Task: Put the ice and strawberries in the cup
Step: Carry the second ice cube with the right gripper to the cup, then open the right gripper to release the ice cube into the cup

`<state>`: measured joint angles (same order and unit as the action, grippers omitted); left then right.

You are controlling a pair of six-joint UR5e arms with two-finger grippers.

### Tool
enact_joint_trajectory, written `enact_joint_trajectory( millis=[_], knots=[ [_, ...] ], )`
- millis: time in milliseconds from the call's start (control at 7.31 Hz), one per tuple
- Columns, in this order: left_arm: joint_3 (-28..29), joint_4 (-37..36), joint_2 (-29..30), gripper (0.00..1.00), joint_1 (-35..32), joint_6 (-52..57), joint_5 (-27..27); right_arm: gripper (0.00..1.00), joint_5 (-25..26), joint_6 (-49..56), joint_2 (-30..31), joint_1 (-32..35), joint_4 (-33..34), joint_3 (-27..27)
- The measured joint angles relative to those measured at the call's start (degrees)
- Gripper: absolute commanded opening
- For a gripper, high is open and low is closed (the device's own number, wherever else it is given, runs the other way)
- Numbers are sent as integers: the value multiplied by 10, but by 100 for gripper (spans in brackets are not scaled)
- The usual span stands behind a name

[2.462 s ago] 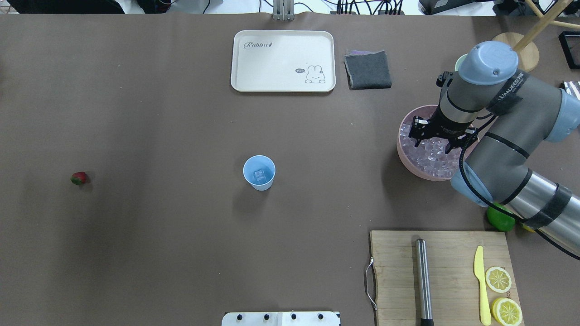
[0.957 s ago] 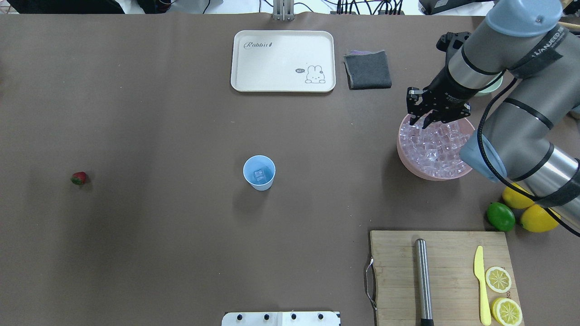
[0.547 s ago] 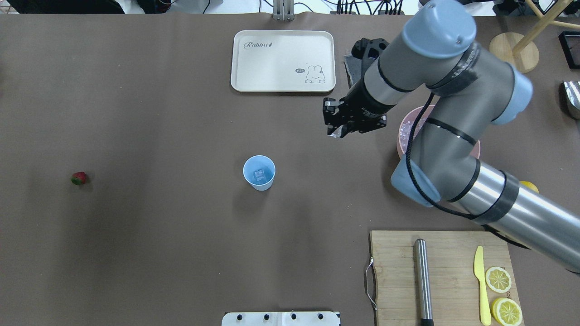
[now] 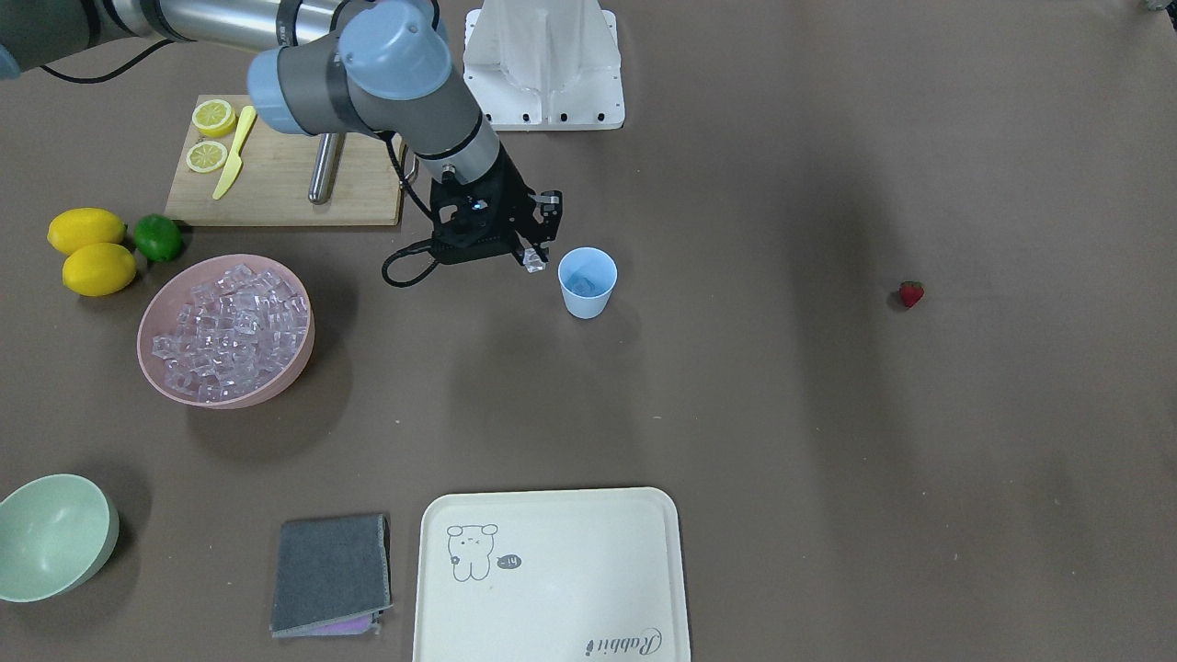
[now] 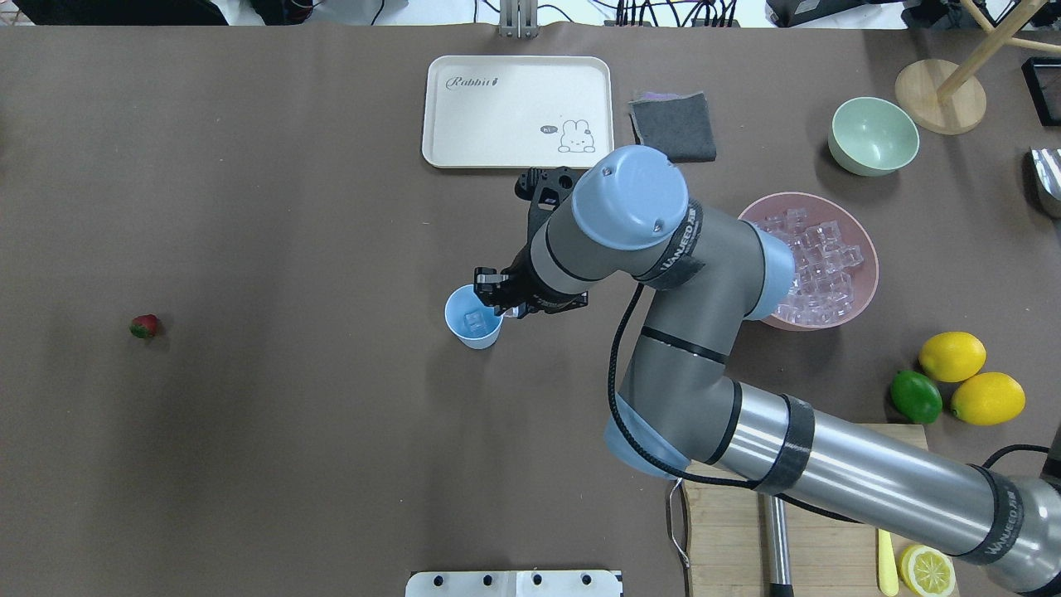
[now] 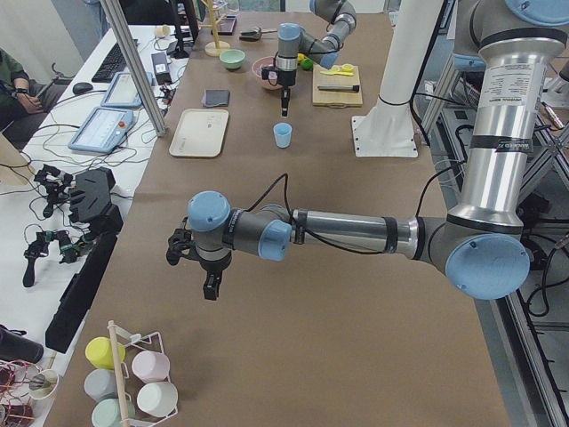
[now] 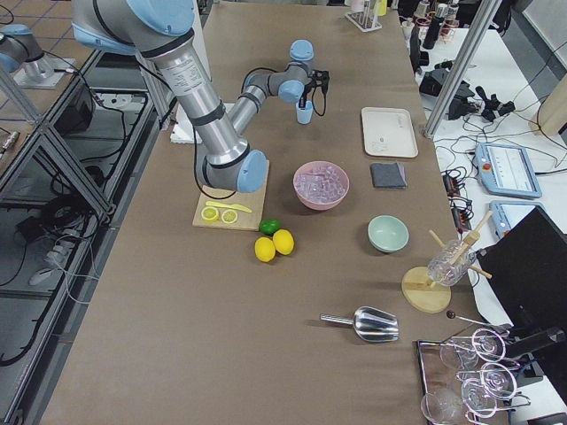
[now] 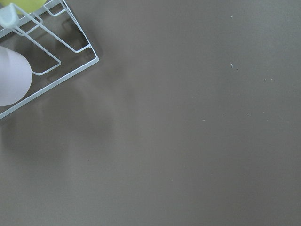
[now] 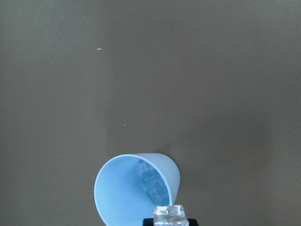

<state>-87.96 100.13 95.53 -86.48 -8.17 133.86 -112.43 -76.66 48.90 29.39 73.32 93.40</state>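
Right gripper (image 5: pixel 507 308) with ice (image 4: pixel 533 262), from bowl (image 4: pixel 241 401) to cup (image 5: pixel 474 325) rim

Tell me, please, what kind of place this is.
Probably a robotics lab staged as a drink station: robot arm at a covered table, operator desk with keyboard and control tablets alongside, pink bowl of ice and lemons set out.

Rabbit tray (image 5: pixel 514 108), grey cloth (image 5: pixel 673 128) just beside — lime (image 5: pixel 916 396) beside two lemons (image 5: pixel 952 356).

A clear ice cube (image 9: pixel 170 215) is hanging at the blue cup (image 9: pixel 115 193)'s rim, a second cube (image 9: pixel 153 186) lying inside.
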Motion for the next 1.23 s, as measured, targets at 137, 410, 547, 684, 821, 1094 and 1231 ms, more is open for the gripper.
enact_joint_trajectory(
  millis=[137,410,547,684,821,1094,1231],
  knots=[
    [1,0,0,98,0,0,0,0,13,-4,-12,-11,-4,-14],
    [3,0,0,98,0,1,0,0,24,-7,-33,-22,-6,-35],
    [4,1,0,98,0,2,-1,35,25,-8,-36,-25,-6,-38],
    [7,2,0,98,0,3,-1,55,26,-8,-38,-25,-6,-39],
    [11,3,-1,98,0,5,-1,75,27,-8,-40,-22,-5,-40],
    [16,4,-1,98,0,6,-1,98,28,-6,-48,-8,-4,-42],
    [15,5,-1,98,0,5,-1,98,26,-8,-51,-3,-3,-42]
  ],
)
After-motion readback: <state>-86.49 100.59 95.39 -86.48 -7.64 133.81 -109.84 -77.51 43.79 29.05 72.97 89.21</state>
